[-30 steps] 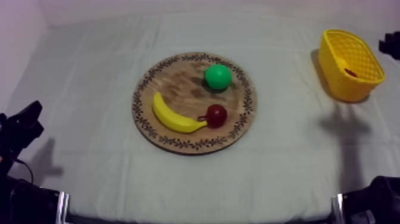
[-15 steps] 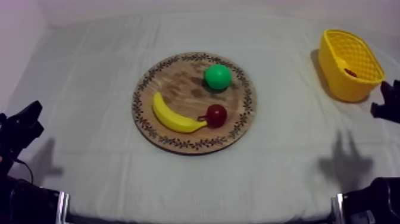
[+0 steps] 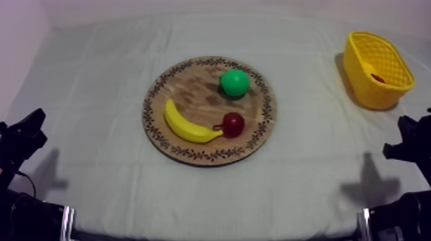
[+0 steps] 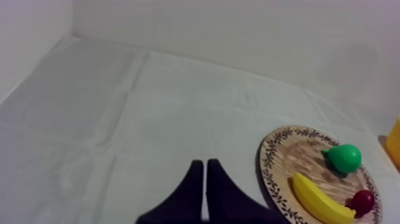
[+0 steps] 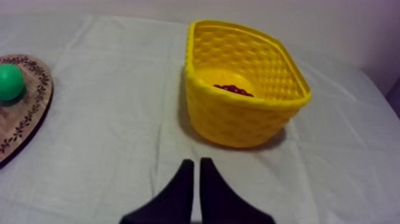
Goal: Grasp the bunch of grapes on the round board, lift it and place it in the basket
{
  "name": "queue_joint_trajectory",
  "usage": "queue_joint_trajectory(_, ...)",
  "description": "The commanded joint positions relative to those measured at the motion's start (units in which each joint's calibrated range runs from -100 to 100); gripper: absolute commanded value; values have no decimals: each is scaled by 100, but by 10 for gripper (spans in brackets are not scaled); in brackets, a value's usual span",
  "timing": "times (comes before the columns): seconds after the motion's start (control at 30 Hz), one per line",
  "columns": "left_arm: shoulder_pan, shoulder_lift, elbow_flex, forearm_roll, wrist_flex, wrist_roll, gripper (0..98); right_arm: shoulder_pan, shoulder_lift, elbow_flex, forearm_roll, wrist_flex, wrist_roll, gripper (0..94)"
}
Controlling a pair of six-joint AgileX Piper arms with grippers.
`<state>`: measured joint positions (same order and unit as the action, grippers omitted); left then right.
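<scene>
Both pressed together: left end effector (image 4: 205, 173) unmoved, right end effector (image 5: 195, 171) drawn back from the basket (image 5: 238, 122) holding the grapes (image 5: 233, 89).

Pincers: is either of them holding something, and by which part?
Nothing is held. The left pincer and the right pincer are both shut on nothing.
</scene>
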<state>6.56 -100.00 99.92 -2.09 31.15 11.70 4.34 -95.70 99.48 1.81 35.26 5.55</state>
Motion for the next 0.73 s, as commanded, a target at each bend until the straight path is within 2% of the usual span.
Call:
queue_joint_trajectory(0.0,-1,0,-4,1,-3,0,1,-11,0,10,-154,-7,131,9)
queue_joint_trajectory(0.23,-1,0,-4,1,-3,0,1,-33,-5,28,-257,5,469,10)
queue_joint_trajectory(0.7,-1,0,-4,1,-3,0,1,-58,-6,29,-266,22,497,6)
